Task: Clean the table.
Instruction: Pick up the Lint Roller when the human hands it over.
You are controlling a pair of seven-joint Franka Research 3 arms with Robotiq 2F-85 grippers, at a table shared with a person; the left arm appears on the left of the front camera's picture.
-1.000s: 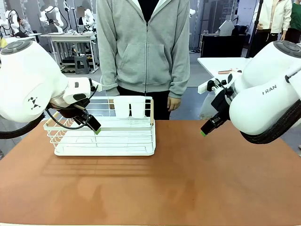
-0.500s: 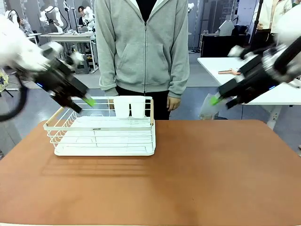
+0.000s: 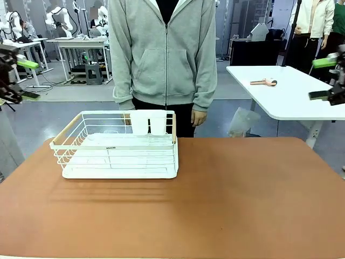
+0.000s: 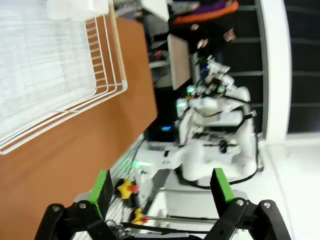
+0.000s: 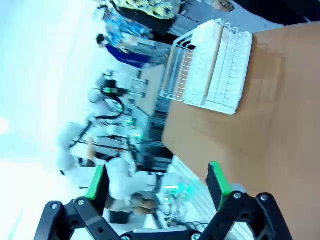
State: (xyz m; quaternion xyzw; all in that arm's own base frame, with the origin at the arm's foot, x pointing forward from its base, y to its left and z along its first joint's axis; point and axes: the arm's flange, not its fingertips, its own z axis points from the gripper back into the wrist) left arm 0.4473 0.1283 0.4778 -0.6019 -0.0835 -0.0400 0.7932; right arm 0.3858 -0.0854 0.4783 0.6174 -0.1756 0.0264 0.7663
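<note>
Beyond the table (image 3: 226, 205), left claw (image 3: 27, 80) and right claw (image 3: 322, 79) have swung outward, spread.

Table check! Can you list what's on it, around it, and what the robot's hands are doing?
Surface: table, brown, no spills seen.
Job's things: the table itself.
Clutter: white dish rack on its left part, white cups at its far side.
Grippers: left gripper and right gripper high, off to each side, jaws open, empty.
Cables: nothing seen on the table.
Surroundings: person in grey hoodie at the far side; white table behind.
</note>
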